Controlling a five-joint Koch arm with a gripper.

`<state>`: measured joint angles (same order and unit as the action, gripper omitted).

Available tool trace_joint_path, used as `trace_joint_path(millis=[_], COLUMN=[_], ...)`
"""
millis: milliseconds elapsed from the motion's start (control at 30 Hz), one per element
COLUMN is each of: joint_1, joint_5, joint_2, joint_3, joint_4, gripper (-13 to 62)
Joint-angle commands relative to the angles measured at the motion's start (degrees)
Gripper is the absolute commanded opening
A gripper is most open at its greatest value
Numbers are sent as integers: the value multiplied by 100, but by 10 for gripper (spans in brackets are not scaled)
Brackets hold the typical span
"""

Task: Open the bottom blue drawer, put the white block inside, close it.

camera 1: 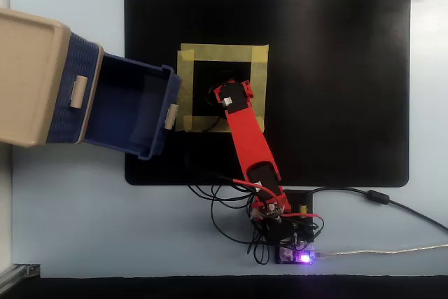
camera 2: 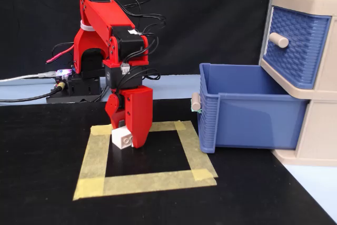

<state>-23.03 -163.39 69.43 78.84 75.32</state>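
The bottom blue drawer (camera 2: pixel 247 114) is pulled well out of the beige cabinet (camera 2: pixel 316 135) and looks empty; the overhead view shows its open inside (camera 1: pixel 133 103). The white block (camera 2: pixel 122 138) sits low on the black mat inside the yellow tape square (camera 2: pixel 147 180). My red gripper (camera 2: pixel 127 136) points down over it, jaws close together at the block, the wide jaw touching its right side. In the overhead view the gripper (camera 1: pixel 225 96) hides the block. The gripper stands left of the drawer front in the fixed view.
The upper blue drawer (camera 2: pixel 295 46) is shut, its handle sticking out. The open drawer's beige handle (camera 2: pixel 196 101) points toward the tape square. Cables and the arm's base (camera 1: pixel 280 222) lie at the mat's near edge in the overhead view.
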Motion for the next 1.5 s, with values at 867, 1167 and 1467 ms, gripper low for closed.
trace_joint_path(millis=[867,1167,1467], joint_1=[-3199,-3182,-2777], joint_5=[2646,1898,2101], joint_2=[-1652,-1485,659], joint_3=[-7497,-7550,-5194], joint_4=[2268,2637,4122], gripper=[-11,345,343])
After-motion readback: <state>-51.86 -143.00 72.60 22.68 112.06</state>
